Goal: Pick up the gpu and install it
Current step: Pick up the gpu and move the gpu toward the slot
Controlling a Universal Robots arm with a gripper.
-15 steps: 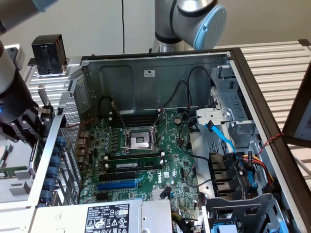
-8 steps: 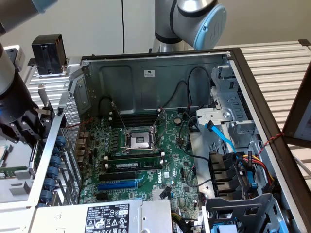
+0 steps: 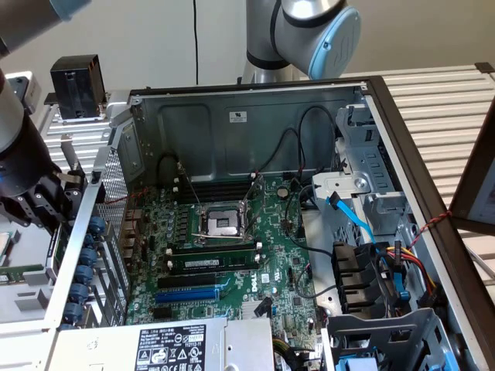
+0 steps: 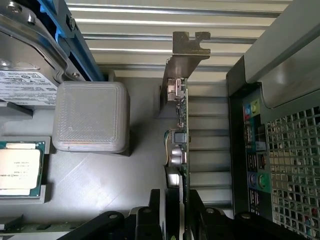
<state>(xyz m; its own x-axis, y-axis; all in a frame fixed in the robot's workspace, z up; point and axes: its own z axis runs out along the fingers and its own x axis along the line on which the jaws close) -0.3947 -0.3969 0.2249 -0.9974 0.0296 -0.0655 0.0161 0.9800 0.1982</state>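
One gpu [image 4: 181, 115], edge-on, pinched at its near end by pincer [image 4: 177, 199]; long axis runs straight away from it.

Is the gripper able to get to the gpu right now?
Probably yes. The gpu stands on edge, and its near end is right at the gripper with nothing between them. The white block sits apart on one side and the case on the other.
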